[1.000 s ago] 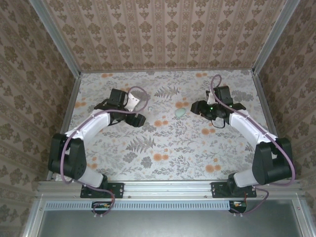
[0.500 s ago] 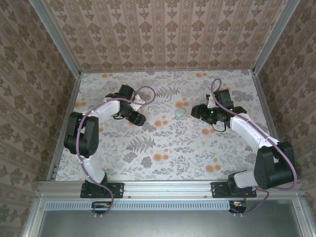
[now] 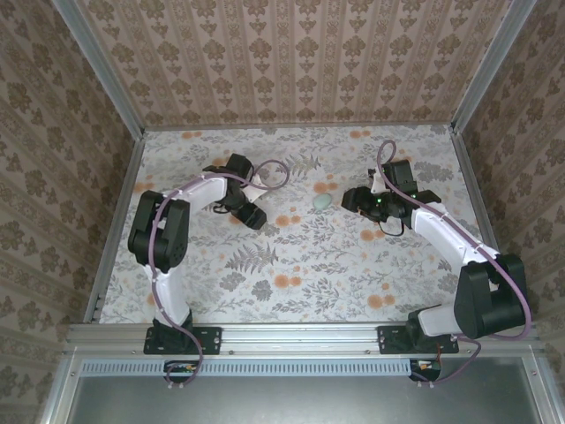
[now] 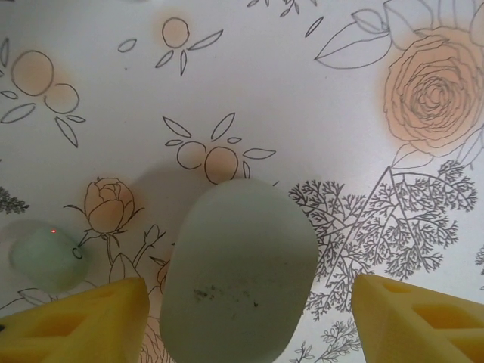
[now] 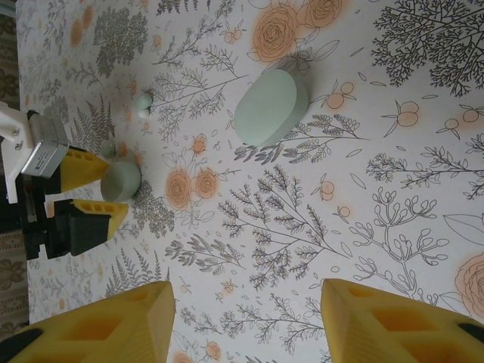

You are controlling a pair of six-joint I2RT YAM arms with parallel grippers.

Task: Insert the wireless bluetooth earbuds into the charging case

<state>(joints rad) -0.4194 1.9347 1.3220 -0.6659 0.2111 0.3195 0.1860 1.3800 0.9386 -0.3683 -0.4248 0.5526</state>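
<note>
**A:** Top external, biggest first: take the flowered table [image 3: 291, 256], then the left arm [image 3: 190, 191], held higher a second ago, now lowered and reaching toward 3 o'clock. Barely any shift on the right arm [image 3: 441, 231].

**B:** Meaning what for the job?

**A:** Probably lining up a pick. Left wrist: note the left fingers [image 4: 76, 321] apart, straddling a mint pebble-shaped piece [image 4: 238, 272], slim gaps either side, nothing clamped. Case part or something else: cannot tell.

**B:** And the charging case [image 3: 323, 201]?

**A:** By its look, that mint oval on the table at 3 o'clock of the left fingers, just short of the right fingers [image 5: 98, 325]. Apart too, holding nothing.

**B:** Anything gained from the wrists?

**A:** Right wrist: spot a tiny earbud [image 5: 142, 102] at 9 o'clock of the case, too small to make out from above. Left wrist: add a blurred mint blob [image 4: 45, 253] at 9 o'clock of the piece, perhaps another bud.
</note>
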